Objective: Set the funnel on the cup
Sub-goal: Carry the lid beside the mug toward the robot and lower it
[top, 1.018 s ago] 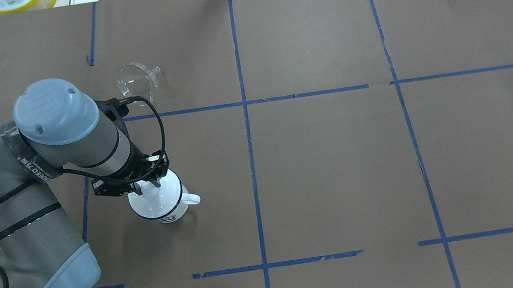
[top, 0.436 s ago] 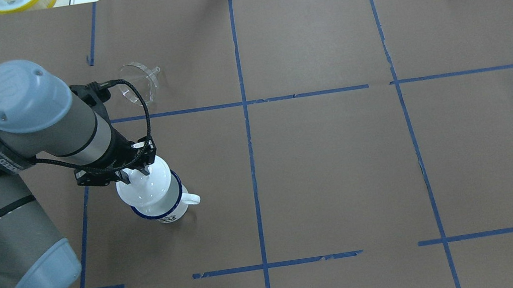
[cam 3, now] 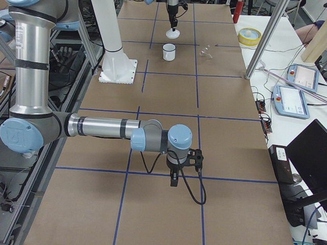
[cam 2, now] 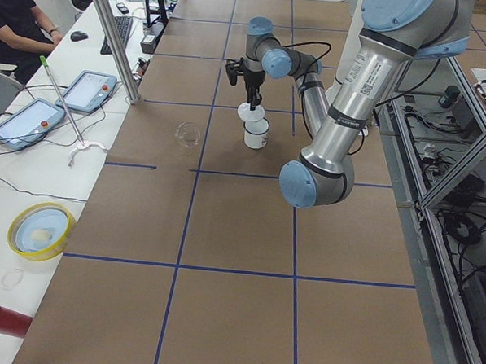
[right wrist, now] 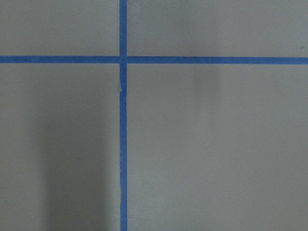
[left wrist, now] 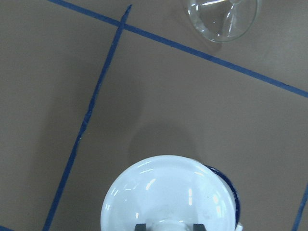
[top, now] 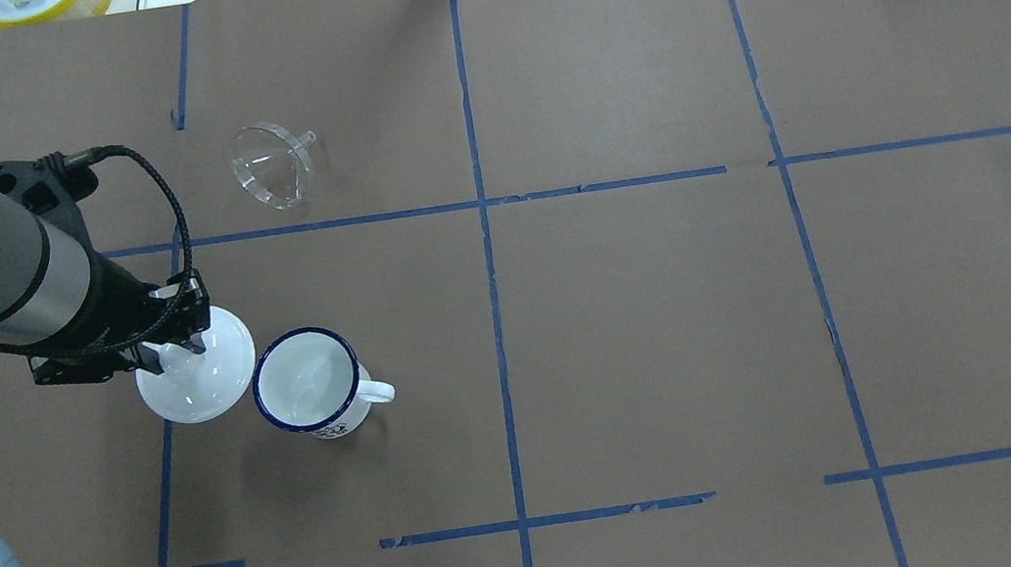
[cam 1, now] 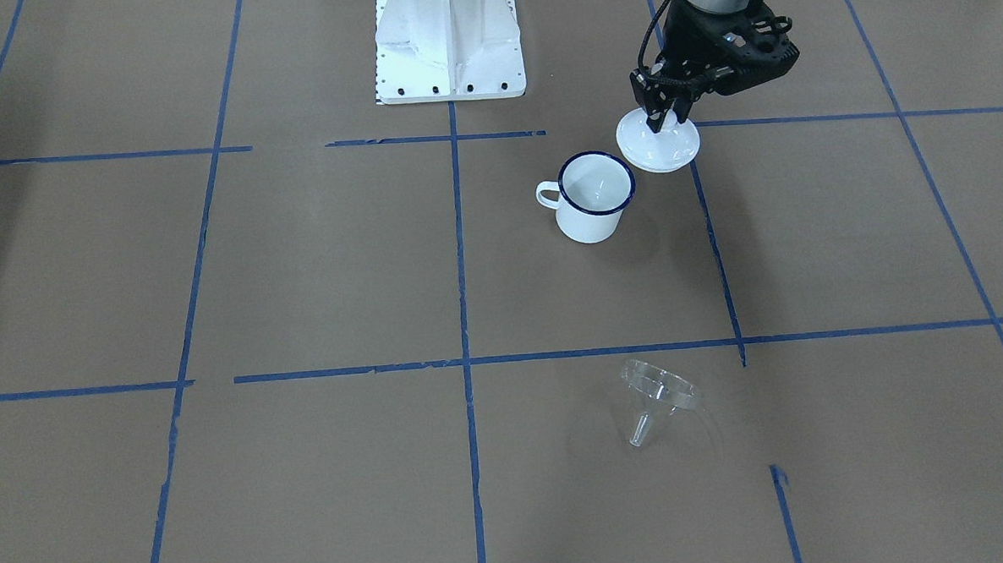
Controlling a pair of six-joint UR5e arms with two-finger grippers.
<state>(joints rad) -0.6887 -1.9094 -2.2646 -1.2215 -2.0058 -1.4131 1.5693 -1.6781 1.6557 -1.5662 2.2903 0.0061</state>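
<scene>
The clear funnel (top: 271, 165) lies on its side on the brown table, far from the robot; it also shows in the front view (cam 1: 655, 397) and the left wrist view (left wrist: 224, 19). The white cup (top: 307, 383) with a dark blue rim stands upright and uncovered, handle to the overhead view's right (cam 1: 595, 197). My left gripper (top: 175, 348) is shut on the knob of a white domed lid (top: 198, 381) and holds it just left of the cup, above the table (cam 1: 658, 146). My right gripper (cam 3: 174, 179) shows only in the right side view; I cannot tell its state.
The white robot base plate (cam 1: 449, 47) sits at the table's near edge. Blue tape lines (top: 483, 227) divide the brown surface. A yellow bowl (top: 41, 3) sits beyond the far edge. Tablets (cam 2: 89, 91) lie on the side table.
My left arm has carried the white lid from on top of the cup to the cup's left. The cup's mouth is now uncovered. The funnel has not moved.
</scene>
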